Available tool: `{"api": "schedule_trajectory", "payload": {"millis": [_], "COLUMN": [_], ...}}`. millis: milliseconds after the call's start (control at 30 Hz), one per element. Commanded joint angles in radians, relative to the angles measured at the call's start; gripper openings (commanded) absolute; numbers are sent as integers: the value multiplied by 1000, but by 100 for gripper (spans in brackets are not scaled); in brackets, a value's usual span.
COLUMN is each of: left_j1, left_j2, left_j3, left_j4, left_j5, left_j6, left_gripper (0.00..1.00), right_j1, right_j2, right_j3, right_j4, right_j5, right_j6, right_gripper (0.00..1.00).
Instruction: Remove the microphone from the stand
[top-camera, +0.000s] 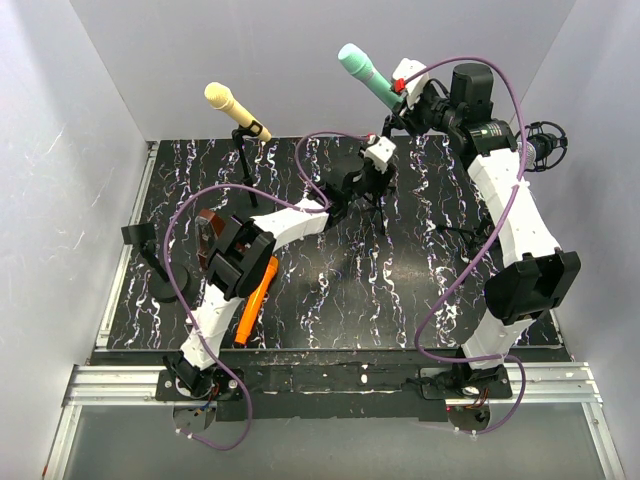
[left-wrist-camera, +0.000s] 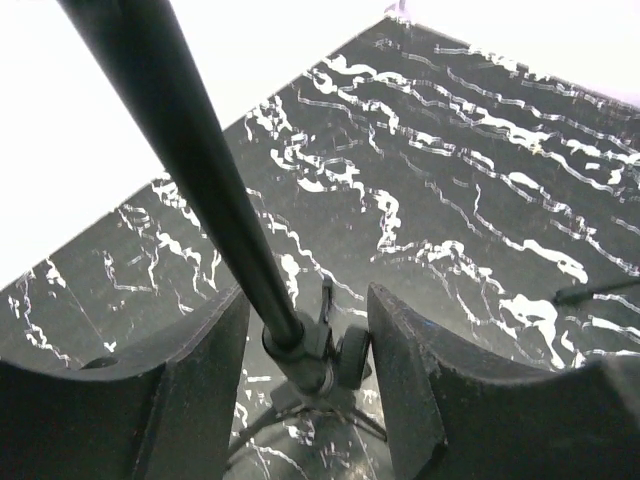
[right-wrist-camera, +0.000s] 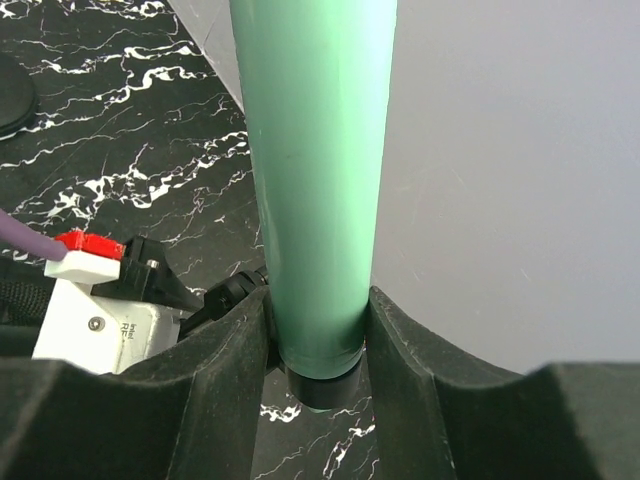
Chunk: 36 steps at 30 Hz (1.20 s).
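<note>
The green microphone (top-camera: 362, 70) stands high over the far side of the table (top-camera: 340, 300), tilted with its head toward the back wall. The right gripper (right-wrist-camera: 318, 345) is closing on its lower barrel, and its fingers (right-wrist-camera: 225, 370) are on either side of the green body just above its black end cap. The right wrist view cuts off the microphone's head. Fingers and barrel hide the clip, so it cannot be told whether the microphone still sits in it.

Below, the left gripper (left-wrist-camera: 308, 340) has narrowed around the stand (left-wrist-camera: 190, 150) at its collar. The collar's knob touches one finger and a thin gap shows at the other, so a firm clamp cannot be confirmed. The stand's feet are dark and hard to make out.

A yellow microphone (top-camera: 232, 106) on its own stand rises to the left, well apart. A black microphone in a ring mount (top-camera: 545, 148) sits at the right edge. An orange object (top-camera: 256, 298) lies beside the left arm, partly covered by it, and purple cables (top-camera: 175, 250) loop over both arms.
</note>
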Motion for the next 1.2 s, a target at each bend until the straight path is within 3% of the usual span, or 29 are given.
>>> {"api": "schedule_trajectory", "payload": {"millis": [0,133,233,400,533,933,1167], "left_j1": [-2,-2,-2,-3,-2,-5,-20], "left_j2": [-27,-33,-40,-112,-233,-609,-770], "left_j3": [65,75,75,13,-120,-427,-579], "left_j4": [58,69,68,71,69,-124,-204], "left_j5": [-36,-40,-13,42,70,286,308], "left_j6": [-5,-1,21,33,22,-166,-199], "left_gripper": [47,36,0,0,0,0,0], "right_j1": [8,8,9,17,66,254,339], "right_j2": [-29,-31,-39,-74,-149,-322,-382], "right_j3": [-14,-22,-34,-58,-129,-242,-293], "right_j4": [-39,-43,-47,-56,-65,-184,-244], "right_j5": [-1,-2,-10,-25,-41,-42,-42], "right_j6": [21,29,34,35,-6,25,43], "right_gripper": [48,48,47,44,43,41,40]}}
